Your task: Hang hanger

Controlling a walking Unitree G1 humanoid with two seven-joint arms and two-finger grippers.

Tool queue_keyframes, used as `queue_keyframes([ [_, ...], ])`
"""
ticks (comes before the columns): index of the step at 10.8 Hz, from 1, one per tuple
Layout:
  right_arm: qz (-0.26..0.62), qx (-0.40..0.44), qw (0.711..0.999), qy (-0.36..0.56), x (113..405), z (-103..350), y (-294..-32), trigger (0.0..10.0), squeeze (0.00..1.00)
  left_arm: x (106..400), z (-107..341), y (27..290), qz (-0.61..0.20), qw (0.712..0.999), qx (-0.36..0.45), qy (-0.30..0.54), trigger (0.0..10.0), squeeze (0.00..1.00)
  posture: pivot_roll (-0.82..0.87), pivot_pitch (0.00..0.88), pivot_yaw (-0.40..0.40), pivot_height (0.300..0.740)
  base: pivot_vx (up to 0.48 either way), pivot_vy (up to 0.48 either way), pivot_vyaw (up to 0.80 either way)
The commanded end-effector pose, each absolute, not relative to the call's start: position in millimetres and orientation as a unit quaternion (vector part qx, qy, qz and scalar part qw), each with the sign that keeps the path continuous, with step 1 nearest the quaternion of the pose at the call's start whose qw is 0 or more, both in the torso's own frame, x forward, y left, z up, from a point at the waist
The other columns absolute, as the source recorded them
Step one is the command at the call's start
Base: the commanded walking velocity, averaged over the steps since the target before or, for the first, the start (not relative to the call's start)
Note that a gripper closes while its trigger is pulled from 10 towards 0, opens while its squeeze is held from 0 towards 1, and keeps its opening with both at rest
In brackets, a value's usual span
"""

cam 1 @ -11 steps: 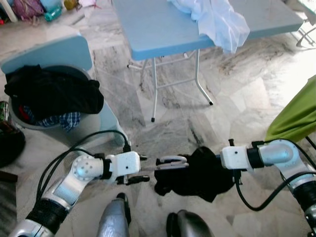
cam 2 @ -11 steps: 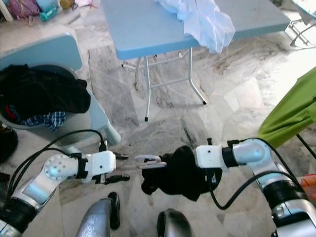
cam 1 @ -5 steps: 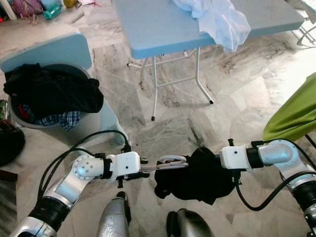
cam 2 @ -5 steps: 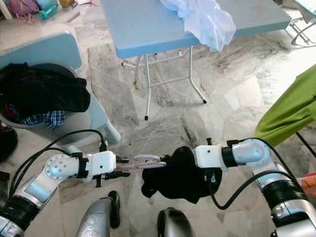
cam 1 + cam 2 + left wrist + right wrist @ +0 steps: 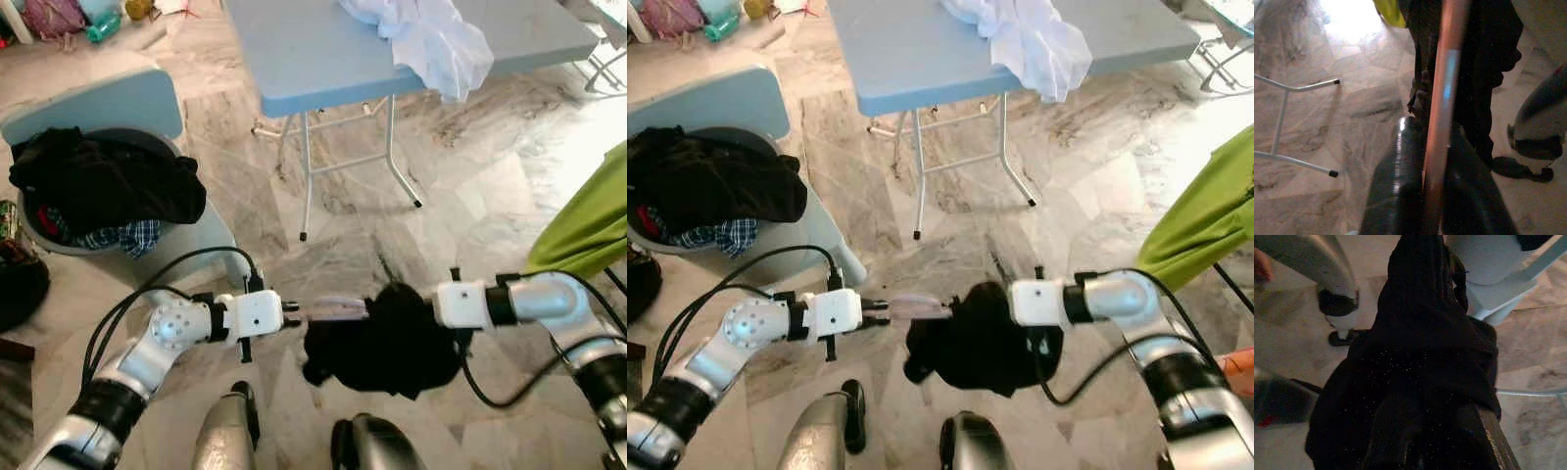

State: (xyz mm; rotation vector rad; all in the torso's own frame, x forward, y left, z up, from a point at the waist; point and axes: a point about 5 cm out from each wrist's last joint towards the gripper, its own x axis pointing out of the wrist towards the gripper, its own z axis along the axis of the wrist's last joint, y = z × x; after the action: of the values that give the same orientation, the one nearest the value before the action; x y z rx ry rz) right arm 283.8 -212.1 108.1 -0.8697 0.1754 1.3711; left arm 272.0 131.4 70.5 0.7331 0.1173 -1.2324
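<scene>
Ahead of both grippers, bare marble floor [image 5: 490, 196] stretches to the blue folding table's edge [image 5: 333, 96]. The right gripper [image 5: 1422, 431] is clenched on a bunched black garment [image 5: 387, 338]. The left gripper [image 5: 1422, 176] grasps the pink plastic hanger [image 5: 338, 309], which reaches into that garment.

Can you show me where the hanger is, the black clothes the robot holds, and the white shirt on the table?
hanger [image 5: 338, 308], left eye view, its pinkish bar.
black clothes [image 5: 387, 343], left eye view, middle of the bundle.
white shirt [image 5: 431, 44], left eye view, its hanging fold.
</scene>
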Motion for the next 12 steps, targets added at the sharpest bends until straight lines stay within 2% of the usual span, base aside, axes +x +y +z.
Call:
queue_keyframes([
  [1, 0.602, -0.395, 0.691, 0.058, 287.1, 114.6, -212.9, 10.0, 0.00, 273.0, 68.3, 131.8, -0.560, 0.754, 0.340, 0.053, 0.0, 0.00, -0.03, 0.204, -0.056, 0.740, 0.000, 0.000, 0.00],
  [4, 0.591, -0.403, 0.697, 0.042, 291.0, 116.6, -210.8, 10.0, 0.00, 277.0, 66.0, 133.4, -0.552, 0.759, 0.341, 0.050, 0.0, 0.00, -0.03, 0.201, -0.053, 0.740, 0.000, 0.000, 0.00],
  [5, 0.590, -0.404, 0.698, 0.040, 291.3, 116.8, -210.8, 10.0, 0.00, 278.3, 66.2, 134.3, -0.545, 0.767, 0.336, 0.048, 0.0, 0.00, -0.03, 0.201, -0.053, 0.740, 0.000, 0.000, 0.00],
  [6, 0.585, -0.406, 0.701, 0.037, 293.2, 117.5, -210.5, 10.0, 0.00, 285.1, 68.6, 138.3, -0.518, 0.790, 0.325, 0.043, 0.0, 0.00, -0.03, 0.200, -0.053, 0.740, 0.000, 0.000, 0.00],
  [7, 0.587, -0.397, 0.704, 0.041, 295.3, 118.3, -210.3, 10.0, 1.00, 287.8, 69.8, 140.0, -0.505, 0.802, 0.316, 0.037, 0.0, 0.00, -0.02, 0.199, -0.054, 0.740, 0.000, 0.000, 0.00],
  [8, 0.589, -0.385, 0.710, 0.038, 297.8, 121.9, -208.7, 10.0, 1.00, 289.6, 71.3, 141.0, -0.489, 0.819, 0.299, 0.029, 0.0, 0.00, -0.02, 0.199, -0.054, 0.740, 0.000, 0.000, 0.00],
  [11, 0.568, -0.397, 0.721, 0.020, 302.2, 121.5, -205.6, 10.0, 1.00, 289.2, 70.8, 137.8, -0.468, 0.843, 0.265, 0.014, 0.0, 0.00, -0.02, 0.201, -0.056, 0.740, 0.000, 0.000, 0.00],
  [12, 0.538, -0.414, 0.734, 0.011, 308.7, 124.1, -205.9, 10.0, 1.00, 291.5, 79.7, 132.5, -0.454, 0.858, 0.238, -0.017, 0.0, 0.34, -0.02, 0.202, -0.056, 0.740, 0.000, 0.000, 0.00],
])
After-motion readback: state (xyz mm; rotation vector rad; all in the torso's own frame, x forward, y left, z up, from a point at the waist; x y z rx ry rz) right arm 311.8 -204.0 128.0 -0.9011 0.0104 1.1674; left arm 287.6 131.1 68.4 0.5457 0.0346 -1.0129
